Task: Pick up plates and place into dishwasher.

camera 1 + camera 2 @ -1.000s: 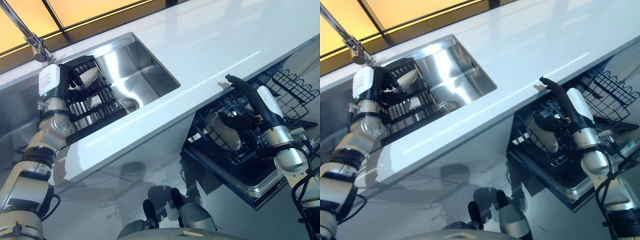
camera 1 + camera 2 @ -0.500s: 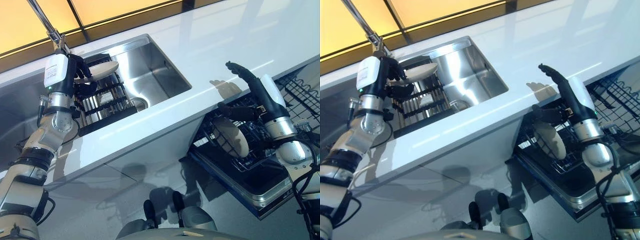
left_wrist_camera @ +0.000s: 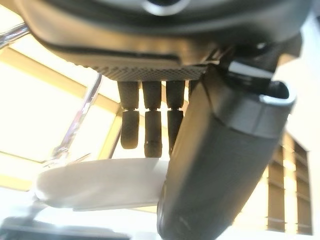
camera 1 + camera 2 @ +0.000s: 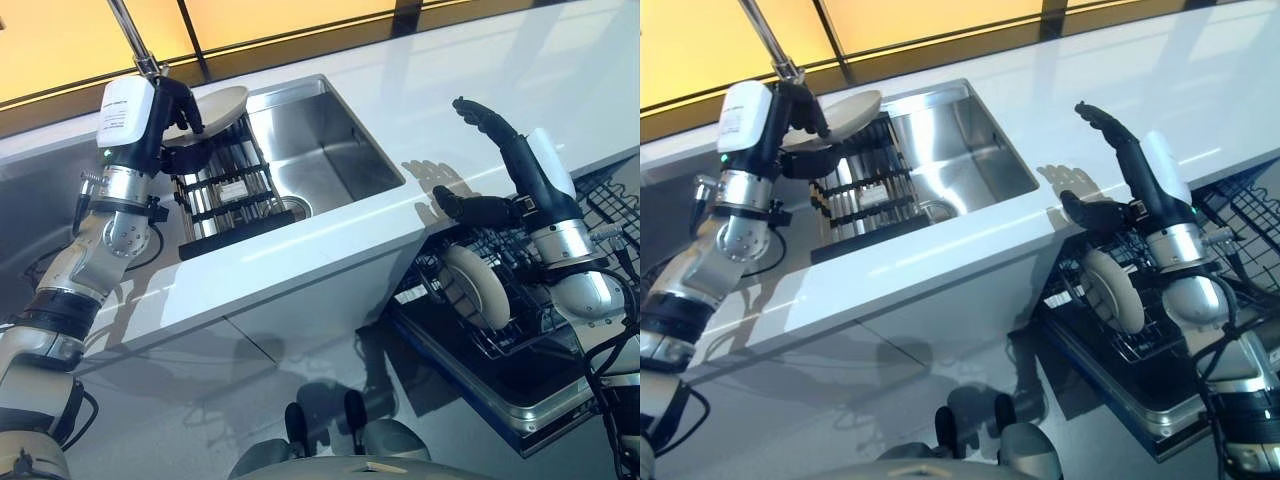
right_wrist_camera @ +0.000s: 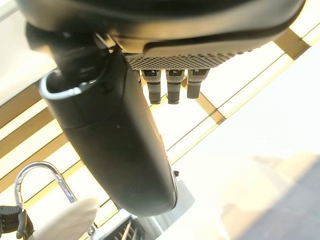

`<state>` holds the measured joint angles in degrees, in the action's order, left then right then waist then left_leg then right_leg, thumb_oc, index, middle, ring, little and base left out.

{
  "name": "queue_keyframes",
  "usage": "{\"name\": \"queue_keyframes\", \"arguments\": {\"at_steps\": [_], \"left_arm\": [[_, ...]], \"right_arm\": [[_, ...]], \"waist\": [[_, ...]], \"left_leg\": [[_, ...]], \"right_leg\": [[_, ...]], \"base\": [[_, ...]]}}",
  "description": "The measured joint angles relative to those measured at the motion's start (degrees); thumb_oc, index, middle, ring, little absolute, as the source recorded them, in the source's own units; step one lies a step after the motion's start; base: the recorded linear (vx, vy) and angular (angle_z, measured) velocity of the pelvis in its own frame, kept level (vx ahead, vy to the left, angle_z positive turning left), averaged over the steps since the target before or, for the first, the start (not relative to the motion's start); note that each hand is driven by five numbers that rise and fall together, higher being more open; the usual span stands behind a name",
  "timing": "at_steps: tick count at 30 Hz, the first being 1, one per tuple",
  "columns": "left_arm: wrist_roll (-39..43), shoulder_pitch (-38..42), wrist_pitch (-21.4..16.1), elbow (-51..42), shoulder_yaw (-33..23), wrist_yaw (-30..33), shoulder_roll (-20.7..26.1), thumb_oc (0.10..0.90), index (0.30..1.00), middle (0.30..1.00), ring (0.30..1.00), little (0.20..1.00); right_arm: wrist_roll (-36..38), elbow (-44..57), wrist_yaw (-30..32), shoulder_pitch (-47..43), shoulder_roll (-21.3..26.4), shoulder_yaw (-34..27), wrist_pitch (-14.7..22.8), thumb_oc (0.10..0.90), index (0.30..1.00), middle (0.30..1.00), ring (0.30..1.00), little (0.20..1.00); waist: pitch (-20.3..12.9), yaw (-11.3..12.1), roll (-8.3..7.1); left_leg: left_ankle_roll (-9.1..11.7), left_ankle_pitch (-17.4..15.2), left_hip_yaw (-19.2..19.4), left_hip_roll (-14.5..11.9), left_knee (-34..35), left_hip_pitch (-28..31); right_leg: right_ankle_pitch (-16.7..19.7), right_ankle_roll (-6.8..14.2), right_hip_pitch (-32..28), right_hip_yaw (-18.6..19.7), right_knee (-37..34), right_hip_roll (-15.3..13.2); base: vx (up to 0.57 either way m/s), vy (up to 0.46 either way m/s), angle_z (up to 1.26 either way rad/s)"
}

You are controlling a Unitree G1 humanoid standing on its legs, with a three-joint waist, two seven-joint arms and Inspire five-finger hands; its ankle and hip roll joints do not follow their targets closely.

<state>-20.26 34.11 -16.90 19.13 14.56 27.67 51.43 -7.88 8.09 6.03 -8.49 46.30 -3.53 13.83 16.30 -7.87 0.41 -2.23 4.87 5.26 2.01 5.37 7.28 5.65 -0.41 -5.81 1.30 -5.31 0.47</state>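
above the black dish rack [image 4: 225, 195] in the middle of the steel sink, a round white plate [image 4: 208, 112] is pinched in the left hand [image 4: 172, 105]. right hand [image 4: 500, 150] spread wide over the white counter [image 4: 480, 70]; another white plate [image 4: 478, 287] stands in the dishwasher's lower rack [image 4: 500, 330].

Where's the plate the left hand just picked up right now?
In the left eye view the plate is on the robot's left, pinched in the left hand above the dish rack in the sink, beside the faucet.
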Motion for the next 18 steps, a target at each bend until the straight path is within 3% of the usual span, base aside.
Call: {"name": "queue_keyframes", "arguments": {"at_steps": [15, 18], "left_arm": [[0.05, 0.02, -3.49, -12.38, 4.07, -6.04, 0.99, 0.1, 0.3, 0.3, 0.3, 0.2], [0.13, 0.52, -3.95, -14.5, 5.04, -8.22, 0.99, 0.1, 0.3, 0.3, 0.3, 0.2]], "right_arm": [[-7.0, -1.37, 2.71, -9.17, 0.08, 7.57, -0.12, 0.8, 0.9, 0.9, 0.9, 0.9], [-11.54, -1.76, 4.17, -11.66, 0.1, 9.9, -0.42, 0.8, 0.9, 0.9, 0.9, 0.9]], "waist": [[-2.01, 0.93, 0.1], [-2.21, 1.12, 0.13]], "left_leg": [[0.06, -0.09, -0.34, 0.01, -0.08, 0.38], [0.05, -0.08, -0.42, 0.02, -0.1, 0.38]], "right_leg": [[-0.14, -0.14, -0.46, -0.29, -0.01, -0.03], [-0.14, -0.15, -0.48, -0.35, 0.0, -0.03]], "base": [[0.0, -0.001, 0.0], [0.0, 0.0, 0.0]]}}
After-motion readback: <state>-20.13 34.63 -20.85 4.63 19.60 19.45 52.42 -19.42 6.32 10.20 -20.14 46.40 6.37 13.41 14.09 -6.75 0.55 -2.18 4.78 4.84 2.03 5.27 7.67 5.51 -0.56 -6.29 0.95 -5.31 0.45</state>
